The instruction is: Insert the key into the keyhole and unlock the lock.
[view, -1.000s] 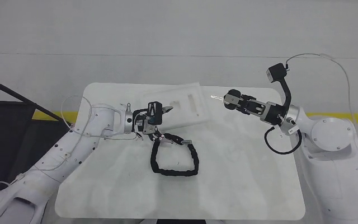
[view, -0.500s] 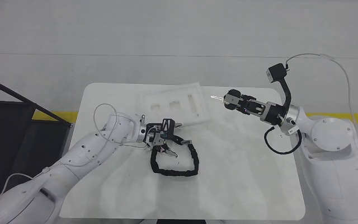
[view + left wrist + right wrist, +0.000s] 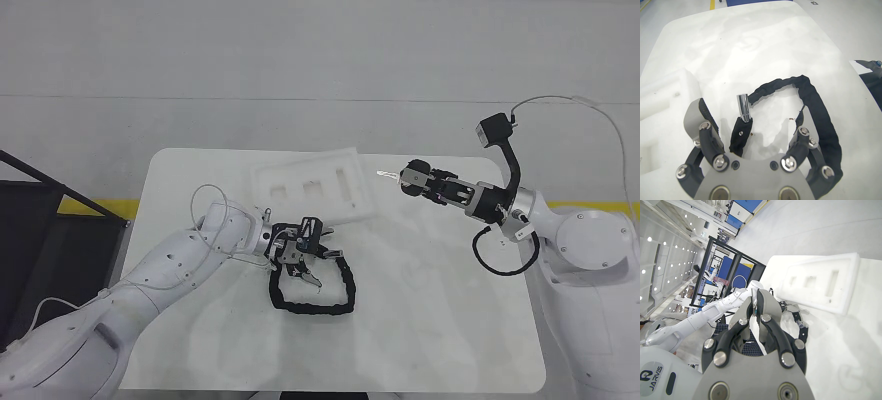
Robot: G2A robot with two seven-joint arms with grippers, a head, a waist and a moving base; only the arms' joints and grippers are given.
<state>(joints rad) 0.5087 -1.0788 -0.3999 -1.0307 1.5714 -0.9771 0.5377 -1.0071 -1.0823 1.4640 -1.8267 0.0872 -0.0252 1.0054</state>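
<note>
Left gripper: your left gripper (image 3: 303, 246) (image 3: 748, 113) sits low over the table (image 3: 430, 330) (image 3: 753, 37), just in front of the foam tray. Its jaws are spread wide and it grips nothing.

Between its fingers: in the left wrist view you see the lock's silver cylinder (image 3: 743, 109) lying on the table in the gap. It is clear of both fingers (image 3: 694, 109), and its free end points away from the palm.

Lock: your chain lock (image 3: 312, 292) (image 3: 821, 113), sleeved in black fabric, lies in a loop on the table near the front edge of the tray. The sleeve end that carries the cylinder runs in under the left gripper's palm. The rest of the loop curves round the outside of one finger.

Foam tray: the white foam tray (image 3: 300, 165) (image 3: 848, 285), with three recesses, lies towards the far side of the table, behind the left gripper and the lock.

Key: your key (image 3: 384, 175) (image 3: 753, 308) is a small metal one, pinched flat between the right gripper's fingertips. Its blade sticks out towards the tray's right-hand corner, and it is well apart from the lock.

Right gripper: your right gripper (image 3: 402, 177) (image 3: 754, 298) is clamped on the key. It is held up off the table, just to the right of the tray.
</note>
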